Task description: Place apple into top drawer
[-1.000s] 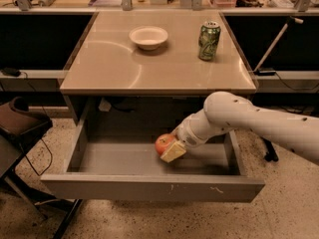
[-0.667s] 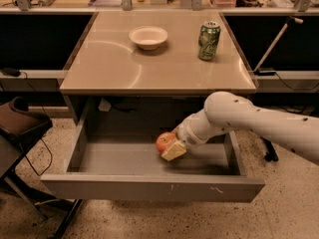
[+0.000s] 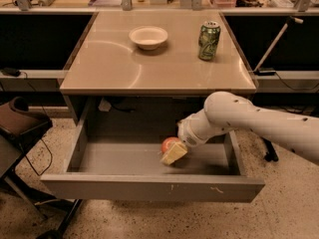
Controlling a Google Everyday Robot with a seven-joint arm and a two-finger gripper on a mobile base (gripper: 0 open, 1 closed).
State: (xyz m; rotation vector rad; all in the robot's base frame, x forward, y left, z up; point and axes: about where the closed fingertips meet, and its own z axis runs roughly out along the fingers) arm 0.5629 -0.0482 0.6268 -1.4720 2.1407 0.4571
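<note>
the desk (image 3: 124,68) fills the middle of the view, its tan top bare across the near half. below its front edge the top drawer (image 3: 149,188) is pulled fully out toward 6 o'clock, a wide, shallow grey tray whose plain front shows a few small scratches. the robot's white arm (image 3: 259,123) enters from 4 o'clock and reaches over the drawer's right wall, pointing toward 9 o'clock. on the desk, a pale bowl (image 3: 148,37) sits toward 12 o'clock of the top, and a green can (image 3: 209,34) stands upright at about 2 o'clock, well apart from the bowl. the apple (image 3: 167,143), red-orange, is inside the drawer, a little toward 3 o'clock of the floor's centre and near the back. the gripper (image 3: 173,152) is down in the drawer with it, at the arm's tip; the jaws are open at the apple, a yellowish pad lying across the fruit's lower front, at its 5 o'clock side, with a shadow on the drawer floor just beneath.
</note>
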